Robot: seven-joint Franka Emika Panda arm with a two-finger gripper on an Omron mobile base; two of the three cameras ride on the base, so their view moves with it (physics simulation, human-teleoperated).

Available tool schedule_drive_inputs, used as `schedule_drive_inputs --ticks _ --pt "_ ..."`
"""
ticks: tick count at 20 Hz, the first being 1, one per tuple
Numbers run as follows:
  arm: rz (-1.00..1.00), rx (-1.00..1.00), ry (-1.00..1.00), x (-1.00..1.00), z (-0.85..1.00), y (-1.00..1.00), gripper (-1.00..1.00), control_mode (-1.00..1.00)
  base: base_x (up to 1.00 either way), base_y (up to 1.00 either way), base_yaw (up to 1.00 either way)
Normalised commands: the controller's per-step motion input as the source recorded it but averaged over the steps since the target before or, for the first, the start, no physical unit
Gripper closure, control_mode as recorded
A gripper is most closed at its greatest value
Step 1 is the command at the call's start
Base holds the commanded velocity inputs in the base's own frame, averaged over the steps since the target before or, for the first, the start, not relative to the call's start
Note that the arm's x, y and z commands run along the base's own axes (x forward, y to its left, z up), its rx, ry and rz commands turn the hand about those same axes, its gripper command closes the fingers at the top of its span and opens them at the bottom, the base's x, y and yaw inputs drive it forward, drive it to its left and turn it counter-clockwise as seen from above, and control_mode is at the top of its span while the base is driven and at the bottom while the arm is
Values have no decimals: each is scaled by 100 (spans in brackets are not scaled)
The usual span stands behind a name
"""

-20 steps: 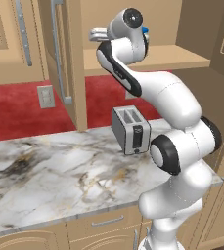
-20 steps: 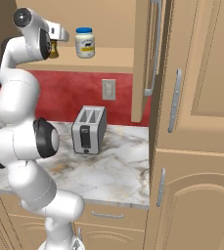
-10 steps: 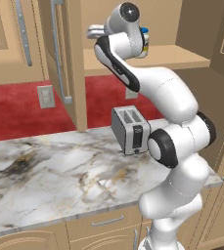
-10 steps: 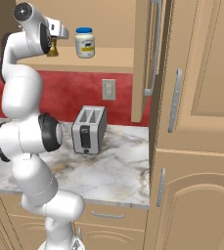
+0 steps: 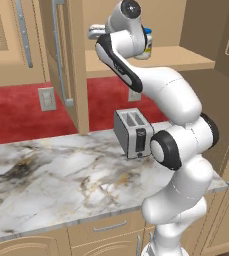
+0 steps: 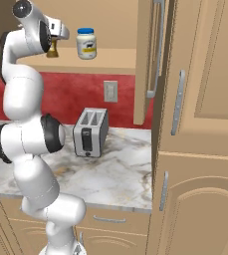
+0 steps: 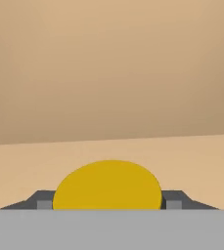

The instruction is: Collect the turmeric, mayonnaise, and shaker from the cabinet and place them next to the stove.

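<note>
Up on the open shelf of the cabinet [image 6: 135, 60], the gripper [image 7: 107, 205] is clamped on the turmeric [image 6: 52, 48], and the hand view settles it: the yellow lid sits squarely between the two dark fingertips [image 7: 44, 201], one pressed to each side. From the right base view, the amber jar peeks out just under the white wrist, held just above the tan shelf board.

Just beside it on the same shelf stands the mayonnaise [image 6: 86, 43], blue lid up, pale label facing out, clear of the arm. In the left base view only a sliver of that jar [image 5: 147, 41] shows past the hand.

Now the room. The cabinet door [image 6: 154, 55] hangs open, its long silver bar handle [image 6: 159, 47] catching the light. Behind the counter runs a deep red backsplash [image 5: 16, 107] with a pale wall outlet [image 6: 110, 91] set in it. Below, the marble countertop [image 5: 61, 175] spreads wide, white with grey and rusty veining (a darker smudge sits toward its left end in the left base view). A steel two-slot toaster [image 6: 89, 132] stands on it near the wall, right next to the arm's elbow. Tan drawer fronts [image 5: 106, 230] run under the counter edge, and a tall panelled cupboard [image 6: 205, 124] fills the right side.
</note>
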Motion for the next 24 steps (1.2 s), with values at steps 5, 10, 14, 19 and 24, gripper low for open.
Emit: schedule_drive_inputs --ticks 5,10,14,19,24 --pt "0 0 0 0 -10 0 100 -100 0 0 0" --pt "0 3 -10 -23 -18 0 100 -100 0 0 0" --pt "0 9 -27 -78 -26 -1 100 -100 0 0 0" --pt "0 9 -22 -96 3 -12 100 -100 0 0 0" --pt "1 3 -10 -100 38 -22 100 -100 0 0 0"
